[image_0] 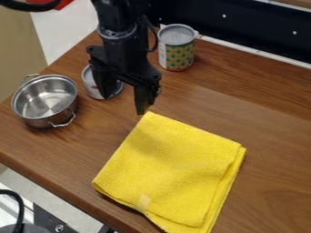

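The black gripper (126, 103) hangs over the wooden surface in the upper left-centre, open, its two fingers apart with nothing between them. Its right fingertip is nearest to the top corner of a folded yellow cloth (176, 168); I cannot tell if they touch. Behind the left finger stands a small can (91, 83), partly hidden by it. To the left is a metal pot (46, 100) with two wire handles. A taller can with a green and yellow dotted label (177, 57) stands upright to the right of the arm.
The wooden table (267, 132) ends in a slanting edge at the lower left, past the pot and cloth. A dark panel (255, 27) with a light strip at its foot runs along the back right. A red object (59, 3) lies at the top left.
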`<state>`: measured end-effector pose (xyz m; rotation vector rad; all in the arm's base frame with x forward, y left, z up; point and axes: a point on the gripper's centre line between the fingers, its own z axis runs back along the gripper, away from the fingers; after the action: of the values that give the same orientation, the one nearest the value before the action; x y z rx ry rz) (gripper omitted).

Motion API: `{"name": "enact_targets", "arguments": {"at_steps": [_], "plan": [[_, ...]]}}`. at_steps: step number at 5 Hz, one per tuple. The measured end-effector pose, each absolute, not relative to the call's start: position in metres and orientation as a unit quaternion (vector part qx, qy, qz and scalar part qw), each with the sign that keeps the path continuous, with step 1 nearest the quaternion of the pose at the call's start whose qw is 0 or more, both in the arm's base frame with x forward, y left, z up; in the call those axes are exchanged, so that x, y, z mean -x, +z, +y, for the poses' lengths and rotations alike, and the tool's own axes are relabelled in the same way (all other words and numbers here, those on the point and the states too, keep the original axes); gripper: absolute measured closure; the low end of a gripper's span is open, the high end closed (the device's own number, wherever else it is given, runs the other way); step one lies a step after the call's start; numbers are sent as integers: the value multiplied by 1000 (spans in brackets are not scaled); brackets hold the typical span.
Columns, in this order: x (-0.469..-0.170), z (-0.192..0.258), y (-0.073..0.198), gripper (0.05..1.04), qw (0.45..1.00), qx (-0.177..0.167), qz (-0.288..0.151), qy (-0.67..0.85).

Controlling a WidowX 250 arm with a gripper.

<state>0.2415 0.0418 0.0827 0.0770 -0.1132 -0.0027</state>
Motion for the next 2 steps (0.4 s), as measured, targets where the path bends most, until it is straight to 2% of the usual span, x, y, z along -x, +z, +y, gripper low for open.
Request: {"name": "enact_targets", "arguments": {"at_steps": [2], "plan": [[-245, 59, 77, 87, 998, -39, -38, -14]]}}
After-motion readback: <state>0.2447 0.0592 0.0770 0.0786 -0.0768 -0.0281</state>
